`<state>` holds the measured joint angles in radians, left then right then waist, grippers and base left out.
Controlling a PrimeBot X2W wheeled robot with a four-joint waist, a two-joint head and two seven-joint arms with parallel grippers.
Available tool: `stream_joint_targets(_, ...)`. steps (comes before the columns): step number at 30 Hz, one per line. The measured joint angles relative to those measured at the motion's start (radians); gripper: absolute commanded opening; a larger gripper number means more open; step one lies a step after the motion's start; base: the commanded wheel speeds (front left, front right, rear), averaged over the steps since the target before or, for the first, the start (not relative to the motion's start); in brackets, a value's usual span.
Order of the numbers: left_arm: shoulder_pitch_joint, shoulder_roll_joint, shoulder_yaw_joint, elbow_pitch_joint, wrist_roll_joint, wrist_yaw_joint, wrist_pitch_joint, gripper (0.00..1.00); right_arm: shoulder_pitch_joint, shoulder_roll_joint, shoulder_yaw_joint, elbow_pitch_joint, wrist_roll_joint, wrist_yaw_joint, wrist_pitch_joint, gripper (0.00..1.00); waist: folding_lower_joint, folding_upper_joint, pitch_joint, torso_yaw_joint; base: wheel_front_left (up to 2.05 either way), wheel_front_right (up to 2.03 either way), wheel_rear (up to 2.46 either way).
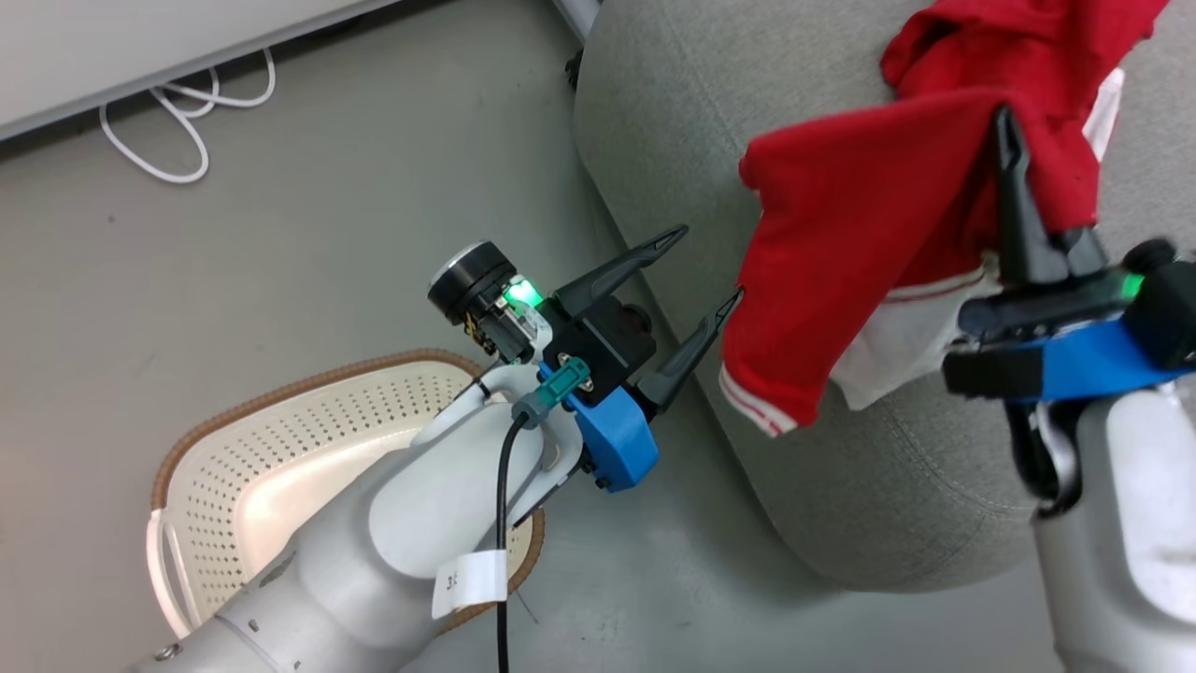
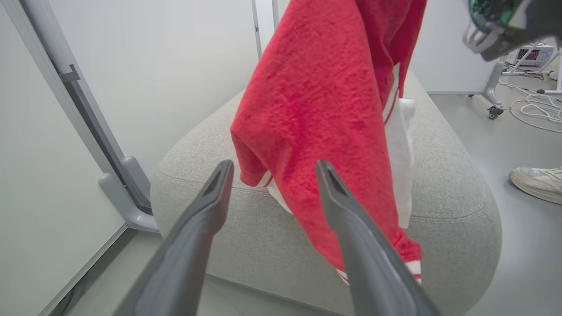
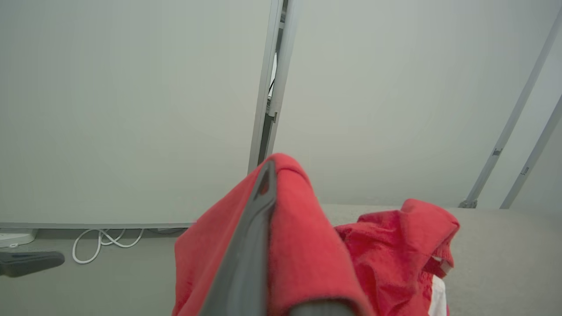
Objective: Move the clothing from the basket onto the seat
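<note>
Left pincer (image 1: 710, 262) first: its two fingers stand spread wide with nothing between them, hovering above the floor between the basket and the seat's edge. Below my left forearm, the laundry basket (image 1: 280, 421) shows bare perforated floor and wall. What my arm covers I cannot check, but I judge it emptied. Across from it, my right pincer (image 1: 1006, 121) is clamped tight on a fold of a red garment (image 1: 841, 234) with white striped trim. It hangs from the fingers over the rounded front of the grey seat cushion (image 1: 654, 140), its hem dangling past the edge rather than lying flat. Farther back on the cushion a second red garment (image 1: 981, 47) lies crumpled, already delivered.

As I read it, one piece is done and one is lifted across but not let go. What remains is to carry it further over the cushion, lower it and release.

Count: two pincers, one basket, one seat, two red garments, though where one ends and the other begins is hard to tell.
</note>
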<state>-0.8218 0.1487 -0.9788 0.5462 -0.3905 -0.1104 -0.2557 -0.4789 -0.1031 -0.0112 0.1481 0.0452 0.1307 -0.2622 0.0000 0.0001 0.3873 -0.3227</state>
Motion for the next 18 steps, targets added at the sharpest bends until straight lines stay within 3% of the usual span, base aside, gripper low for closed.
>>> stream_joint_targets(9,-0.067,0.042,0.002,-0.051,0.029,0.017,0.021,1.00,-0.298,-0.126,-0.090,-0.048,-0.015,0.000,0.000,0.00,0.0001,0.0000,0.127,0.026,0.00,0.00,0.00)
stream_joint_targets(18,-0.131,0.086,0.004,-0.112,0.054,0.027,0.055,1.00,-0.578,-0.343,-0.268,-0.030,-0.025,0.000,0.000,0.00,0.0001,-0.0001,0.275,0.033,0.00,0.00,0.00)
